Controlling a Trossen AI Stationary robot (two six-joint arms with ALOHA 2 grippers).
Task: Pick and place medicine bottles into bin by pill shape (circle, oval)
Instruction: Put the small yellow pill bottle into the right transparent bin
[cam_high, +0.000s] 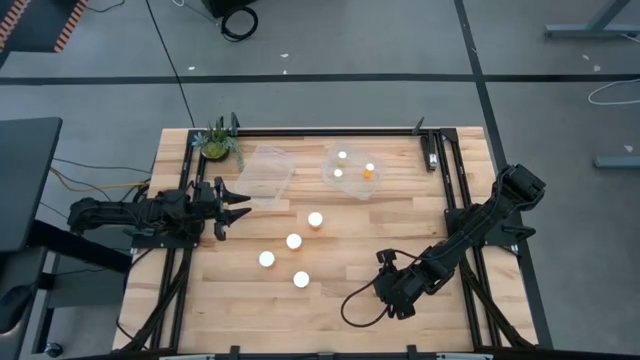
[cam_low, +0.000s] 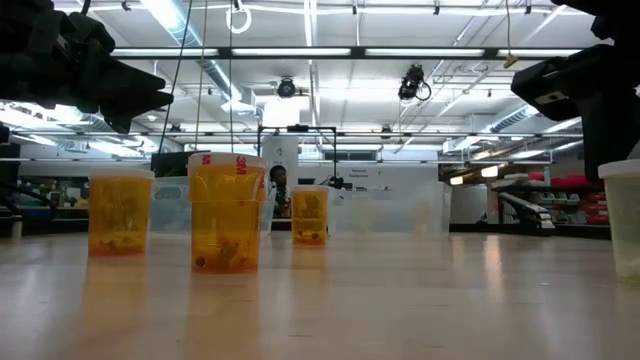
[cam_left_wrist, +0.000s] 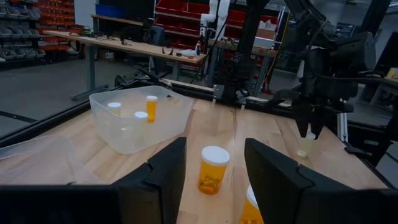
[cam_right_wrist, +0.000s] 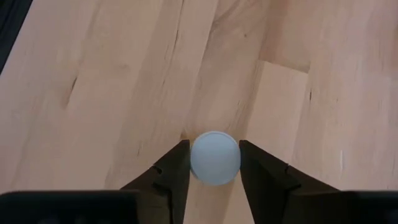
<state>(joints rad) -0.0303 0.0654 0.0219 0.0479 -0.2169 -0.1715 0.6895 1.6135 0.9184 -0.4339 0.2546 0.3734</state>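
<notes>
Now:
Right gripper (cam_right_wrist: 214, 163): pinching a small white-capped bottle (cam_right_wrist: 214, 157) straight below it.
Left gripper (cam_left_wrist: 214, 163): spread; amber plastic white-capped bottle (cam_left_wrist: 213, 170) stands upright just ahead.

Wooden table (cam_high: 350, 270), four white-capped medicine bottles (cam_high: 294, 241) standing mid-table, two clear bins (cam_high: 262, 176), small potted plant (cam_high: 216, 140)

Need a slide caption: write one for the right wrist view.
Right gripper straddling a white-capped medicine bottle on the wooden table.
</notes>
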